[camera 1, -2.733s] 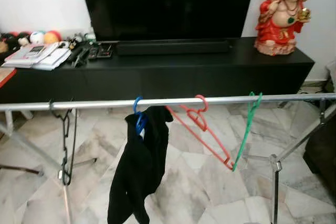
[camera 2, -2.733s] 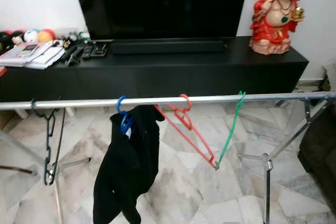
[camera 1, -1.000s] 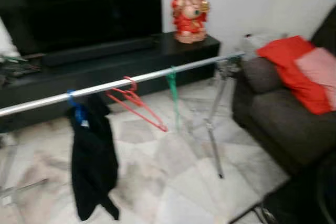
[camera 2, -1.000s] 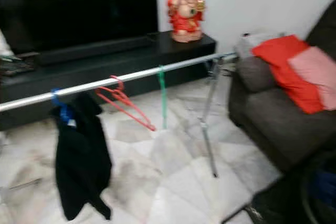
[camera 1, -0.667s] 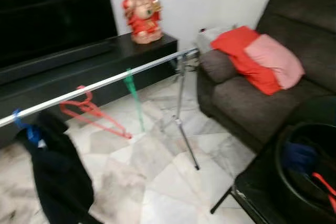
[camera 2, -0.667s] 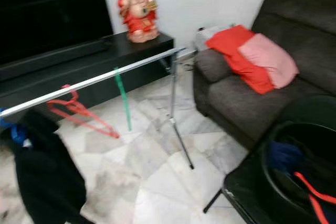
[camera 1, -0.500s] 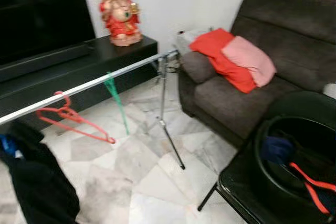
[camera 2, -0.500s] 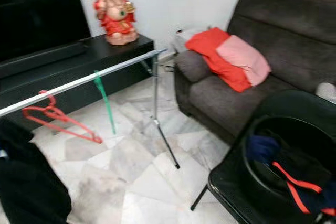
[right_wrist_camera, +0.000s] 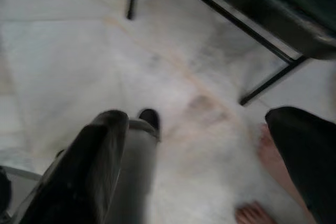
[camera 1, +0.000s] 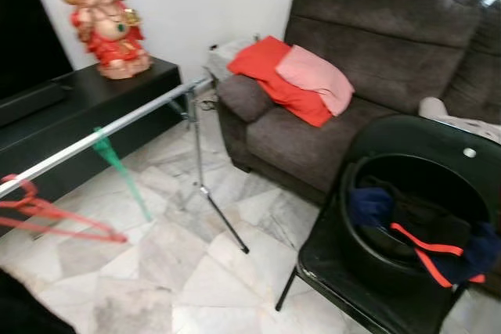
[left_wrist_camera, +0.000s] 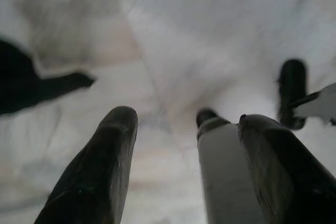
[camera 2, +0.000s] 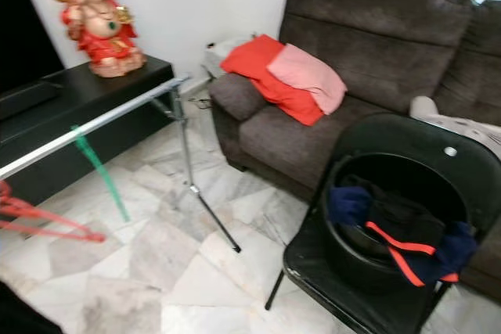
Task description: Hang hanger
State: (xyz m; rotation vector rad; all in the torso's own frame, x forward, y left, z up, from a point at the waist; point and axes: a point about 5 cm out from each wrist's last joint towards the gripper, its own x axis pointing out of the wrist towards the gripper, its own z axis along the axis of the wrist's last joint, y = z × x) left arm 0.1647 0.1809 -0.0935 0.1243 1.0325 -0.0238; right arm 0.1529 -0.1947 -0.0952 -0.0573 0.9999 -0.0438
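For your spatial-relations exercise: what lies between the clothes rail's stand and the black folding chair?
Bare marble floor separates the rail's stand from the black chair, seen in both eye views.

A red hanger and a green hanger are hung on the silver rail at nine o'clock.

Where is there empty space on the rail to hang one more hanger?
The rail is bare from the green hanger out to its end above the stand leg. Toward the red hanger it gets crowded. The sofa seat in front of the red and pink cushions is free; the black tub on the chair is full of clothes.
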